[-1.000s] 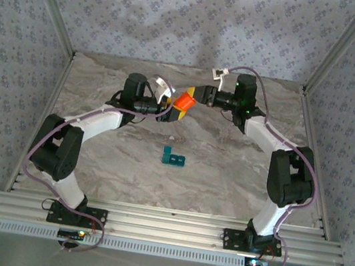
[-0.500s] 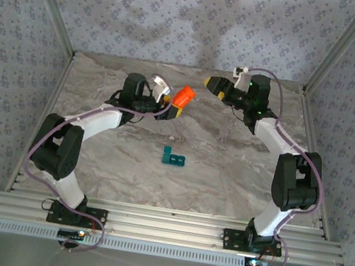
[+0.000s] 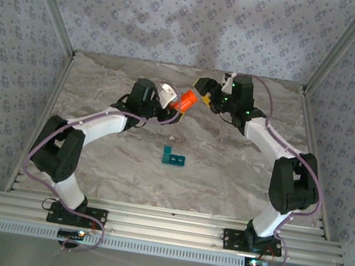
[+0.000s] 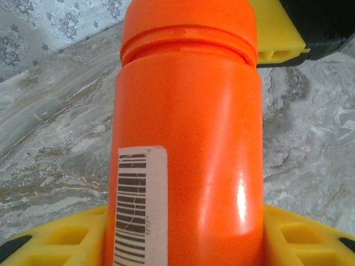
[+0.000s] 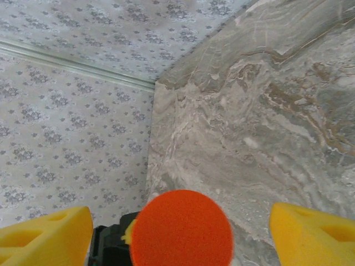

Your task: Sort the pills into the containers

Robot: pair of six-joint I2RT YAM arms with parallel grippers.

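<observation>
While the orange bottle [image 4: 183, 138] is held off the counter [image 3: 105, 162] toward the far side, it is clamped low on its body by the left gripper [image 3: 175, 107], whose yellow jaws are seen pressed against it on both sides in the left wrist view. A white barcode label [image 4: 138, 205] is carried on the bottle's side, just above the jaws. From above, the bottle is seen tilted, with its cap [image 5: 182, 228] pointed toward about 2 o'clock.

The right gripper [image 3: 203, 87] is placed just beyond that cap, at about 2 o'clock from the bottle. Its jaws are spread wide. In the right wrist view the round orange cap is seen end-on between the two yellow fingers [image 5: 44, 233], and a clear gap is left on each side, so nothing is gripped by them. One of these fingers is also caught in the left wrist view, just past the cap at the 1 o'clock corner.

The containers [image 3: 173, 157], a small teal-blue strip, are found lying on the marble counter near its middle, at roughly 6 o'clock from the bottle and well apart from both grippers. Whether their lids are up or down cannot be made out at this size. No pills can be distinguished on the counter or through the bottle's opaque wall.
</observation>
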